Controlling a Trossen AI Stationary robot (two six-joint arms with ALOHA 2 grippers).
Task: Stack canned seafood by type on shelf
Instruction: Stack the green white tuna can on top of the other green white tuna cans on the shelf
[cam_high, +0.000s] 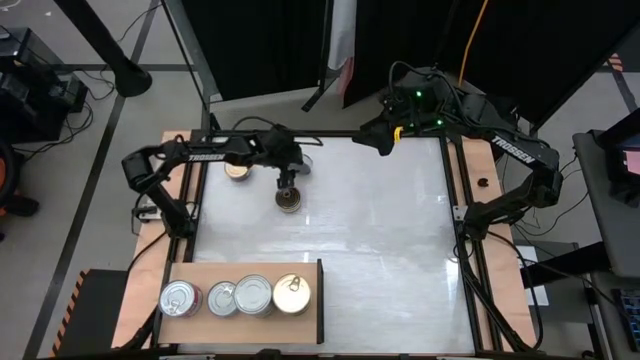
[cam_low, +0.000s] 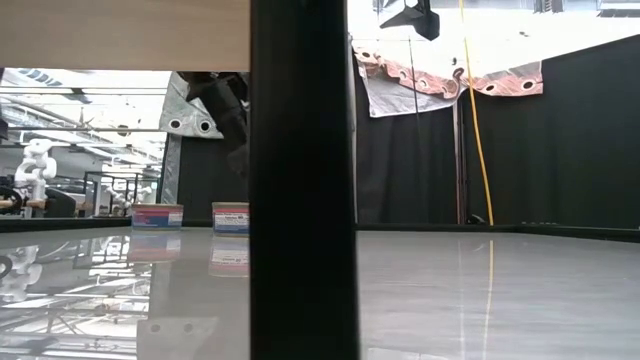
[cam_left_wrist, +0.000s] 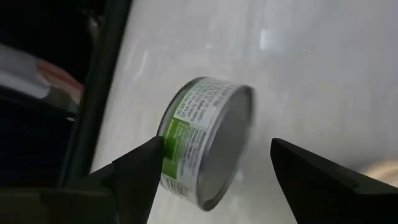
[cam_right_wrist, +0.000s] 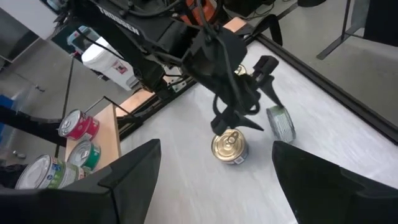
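A green-labelled, silver-lidded can of seafood stands tilted on its edge on the white table, blurred, between the fingers of my open left gripper. In the right wrist view this can is beside a gold-lidded can that lies flat under my left gripper. Another gold can sits flat near the far left. On the shelf at the near left, several cans stand in a row, one of them red-labelled. My right gripper hangs open high over the far edge. My left gripper's fingers stand on either side of the tilted can, slanting down at it from the table's left. One fingertip overlaps the can's labelled side in the picture. I cannot tell whether it touches.
The shelf's thin dark upright edge stands at its right end and blocks the middle of the low view. Dark frame rails run along the table's sides. Bare white tabletop stretches across the middle and right.
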